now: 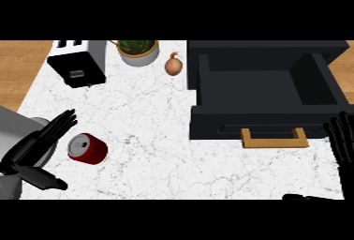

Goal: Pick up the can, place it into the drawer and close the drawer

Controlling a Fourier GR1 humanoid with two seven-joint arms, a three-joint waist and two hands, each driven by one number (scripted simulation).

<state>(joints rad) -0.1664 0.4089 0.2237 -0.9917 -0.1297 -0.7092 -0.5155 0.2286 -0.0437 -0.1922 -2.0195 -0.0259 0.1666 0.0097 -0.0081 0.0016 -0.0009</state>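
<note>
Left robot hand (36, 143) spread open beside unlabelled red can (87, 148); drawer (266, 91) open.

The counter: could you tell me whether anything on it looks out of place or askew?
Nothing: the can stands upright near the left hand, top facing up. The drawer stands open, and the toaster, plant and onion look ordinary.

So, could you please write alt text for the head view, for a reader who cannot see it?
A red can stands upright on a white marble counter beside the robot's open left hand. An open black drawer with a wooden handle sits at right, near the open right hand. A toaster, potted plant and onion stand behind.
</note>
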